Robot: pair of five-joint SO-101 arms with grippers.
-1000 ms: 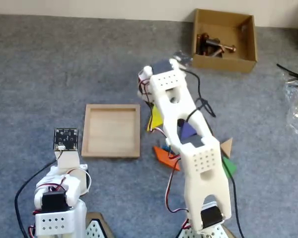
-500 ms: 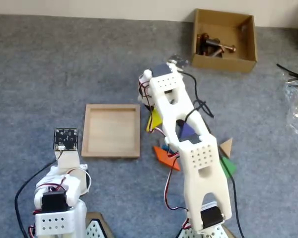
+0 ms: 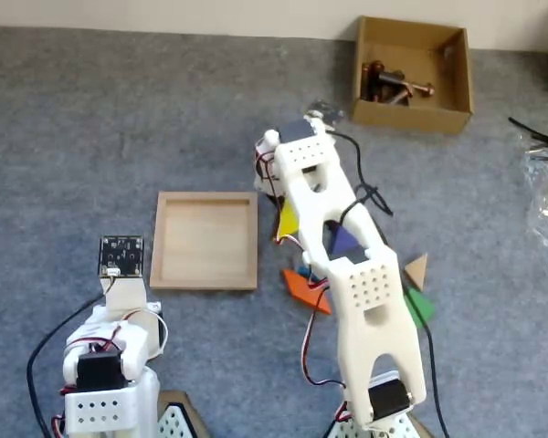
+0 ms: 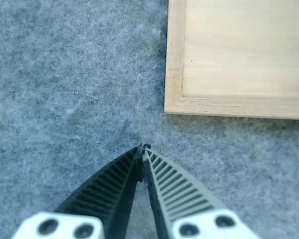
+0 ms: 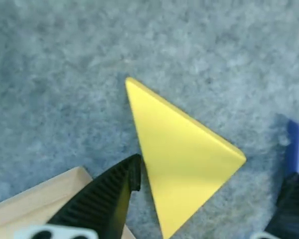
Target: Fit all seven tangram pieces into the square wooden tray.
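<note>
The square wooden tray (image 3: pixel 205 276) lies empty on the grey carpet. Just to its right lies a yellow triangle (image 3: pixel 288 220). My right gripper (image 5: pixel 214 181) hangs open over the yellow triangle (image 5: pixel 182 154), one finger (image 5: pixel 114 191) by the tray's corner (image 5: pixel 65 186) and the other past the triangle's far side. A blue piece (image 3: pixel 344 240), an orange piece (image 3: pixel 304 290), a green piece (image 3: pixel 420 307) and a tan triangle (image 3: pixel 417 269) lie around the right arm. My left gripper (image 4: pixel 142 148) is shut and empty, just off the tray's near left corner (image 4: pixel 174 102).
A cardboard box (image 3: pixel 411 114) with metal parts stands at the back right. Cables and a plastic bag (image 3: pixel 543 196) lie at the right edge. Open carpet stretches left of and behind the tray.
The right arm has shifted slightly over the yellow triangle. The left arm and the tray have not moved.
</note>
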